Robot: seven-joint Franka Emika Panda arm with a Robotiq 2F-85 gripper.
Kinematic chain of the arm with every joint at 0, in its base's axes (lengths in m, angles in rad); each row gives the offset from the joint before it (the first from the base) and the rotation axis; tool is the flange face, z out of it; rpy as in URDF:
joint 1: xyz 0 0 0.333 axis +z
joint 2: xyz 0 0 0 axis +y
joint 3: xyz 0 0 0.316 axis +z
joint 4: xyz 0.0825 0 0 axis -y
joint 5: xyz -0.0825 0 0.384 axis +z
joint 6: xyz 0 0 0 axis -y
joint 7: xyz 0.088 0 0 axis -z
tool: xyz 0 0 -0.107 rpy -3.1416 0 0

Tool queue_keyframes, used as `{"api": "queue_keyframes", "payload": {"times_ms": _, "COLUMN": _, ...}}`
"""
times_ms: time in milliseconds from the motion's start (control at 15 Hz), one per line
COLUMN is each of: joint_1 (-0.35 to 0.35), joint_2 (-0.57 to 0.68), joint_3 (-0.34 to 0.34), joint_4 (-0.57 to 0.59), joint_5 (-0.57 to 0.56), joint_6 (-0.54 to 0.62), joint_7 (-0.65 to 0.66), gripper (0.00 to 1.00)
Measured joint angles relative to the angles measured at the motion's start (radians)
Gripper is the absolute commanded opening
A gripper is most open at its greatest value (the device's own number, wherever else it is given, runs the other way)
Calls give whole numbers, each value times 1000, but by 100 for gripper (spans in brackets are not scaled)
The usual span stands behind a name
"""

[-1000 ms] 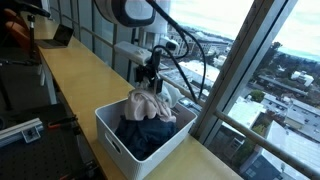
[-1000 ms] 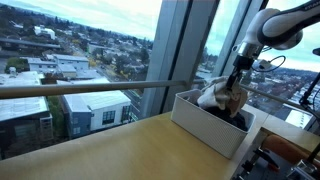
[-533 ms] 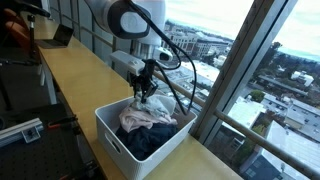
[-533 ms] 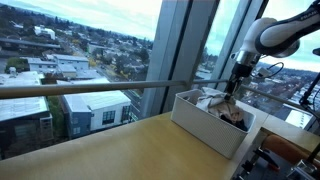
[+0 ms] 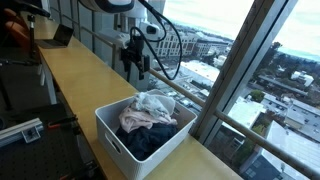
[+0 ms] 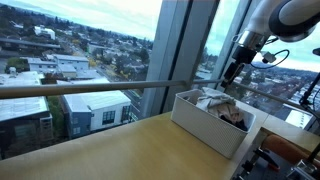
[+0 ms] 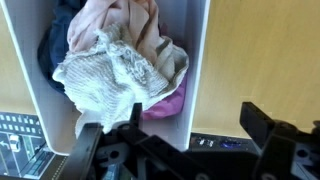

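A white bin (image 5: 112,137) (image 6: 203,124) stands on the wooden counter by the window and holds a heap of clothes (image 5: 146,112) (image 6: 221,101). In the wrist view a cream knitted cloth (image 7: 108,76) lies on top, over a pink garment (image 7: 122,24), a magenta piece (image 7: 171,104) and dark fabric (image 7: 54,48). My gripper (image 5: 137,68) (image 6: 232,72) (image 7: 175,135) hangs open well above the bin's far end. Nothing is between its fingers. In the wrist view one finger (image 7: 262,124) is over the bare counter and the other is over the bin.
The long wooden counter (image 5: 78,76) runs along tall window glass with a slanted frame post (image 5: 235,80). A laptop (image 5: 60,37) sits at its far end. Black cables hang from the arm near the window. Grey equipment (image 5: 20,130) lies below the counter.
The gripper went from shut on a pale garment to open. The garment dropped onto the heap in the bin, and the gripper rose clear above it.
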Motion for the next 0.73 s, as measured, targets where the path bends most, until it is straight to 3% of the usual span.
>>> {"api": "queue_keyframes", "payload": {"times_ms": 733, "joint_1": -4, "joint_2": 0, "joint_3": -3, "joint_4": -10, "joint_5": 0, "joint_6": 11, "joint_7": 0, "gripper": 99}}
